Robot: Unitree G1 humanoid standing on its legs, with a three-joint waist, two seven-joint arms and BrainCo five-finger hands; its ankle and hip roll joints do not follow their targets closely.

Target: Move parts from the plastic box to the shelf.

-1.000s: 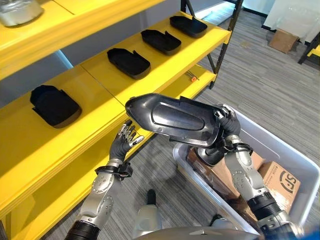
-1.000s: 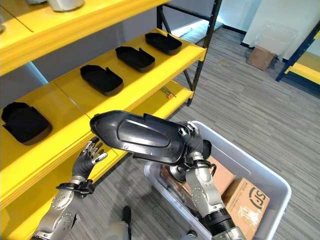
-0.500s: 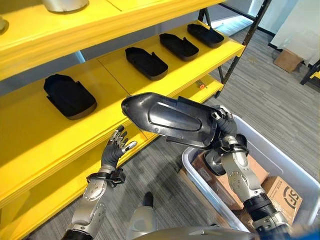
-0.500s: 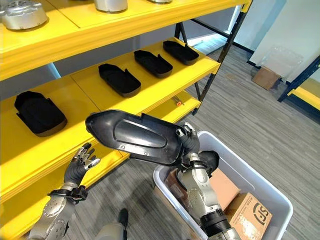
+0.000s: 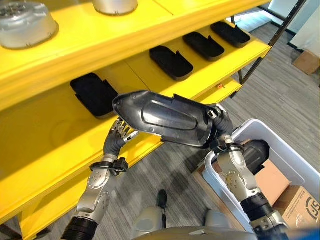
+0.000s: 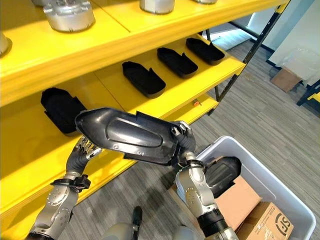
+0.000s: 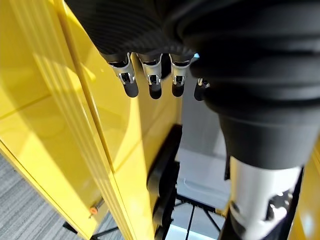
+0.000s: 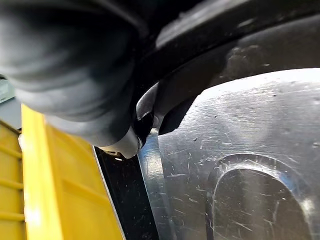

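- Gripping one end of a long dark grey moulded part (image 5: pixel 165 118), the right hand (image 5: pixel 220 122) has its fingers curled round the part's squarer end, just above the near corner of the plastic box (image 5: pixel 295 167).
- The part is in the air, clear of both box and shelf (image 5: pixel 55 145). Its long axis runs roughly level across the view from the right hand toward the robot's left, and its rounded, tapered tip points left, toward the middle shelf board.
- Its broad face, with a raised oval panel, is turned up toward the head camera. The right wrist view shows that same scratched glossy surface (image 8: pixel 240 165) from very close.
- The left hand (image 5: pixel 120 132) is raised under the part's tapered tip with its fingers relaxed and spread, holding nothing. Whether its fingertips touch the underside I cannot tell.
- In the left wrist view the fingers (image 7: pixel 131 82) hang straight in a row before the yellow shelf edge.
- Four black tray-like parts lie in a row on the middle shelf board; the nearest one (image 5: pixel 94 94) is just behind the held part's tip.
- Round silver metal parts (image 5: pixel 25 22) stand on the shelf board above.
- Inside the box lie cardboard cartons (image 5: pixel 272 180) and another dark part (image 5: pixel 255 152).
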